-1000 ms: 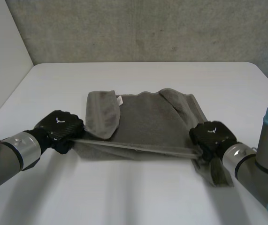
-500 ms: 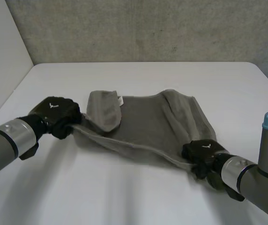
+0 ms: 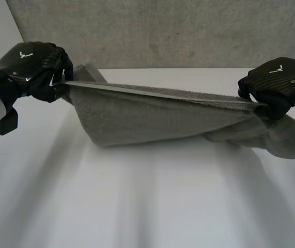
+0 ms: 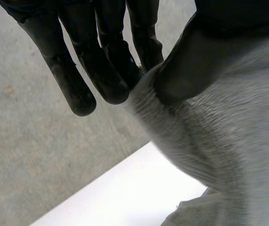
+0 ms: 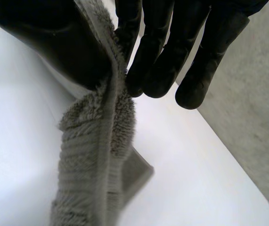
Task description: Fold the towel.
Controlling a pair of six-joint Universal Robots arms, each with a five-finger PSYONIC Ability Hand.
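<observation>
In front of the towel (image 3: 152,116), nearest the camera, lies a bare stretch of the white desk (image 3: 137,201). The grey towel hangs above it as a sagging sheet, its top edge drawn taut in a nearly straight line between the two hands. The towel's lower fold droops low over the desk; whether it touches the surface cannot be told.

At the towel's left end, the left hand (image 3: 31,67) is clamped on the top edge. In the left wrist view, the left thumb (image 4: 186,70) presses the terry cloth against the left fingers (image 4: 106,70), and the cloth falls away below the pinch.

At the towel's right end, the right hand (image 3: 281,80) grips the same edge. In the right wrist view, the right thumb (image 5: 54,42) and right fingers (image 5: 162,70) pinch the hemmed border, and a ribbed band of towel dangles from the grip. In the head view, a loose bunch of towel hangs beneath that hand.

The hands are well apart, with the towel spanning between them.

Behind the towel the desk runs on to its far edge, and beyond it stands a rough grey concrete wall (image 3: 178,31).
</observation>
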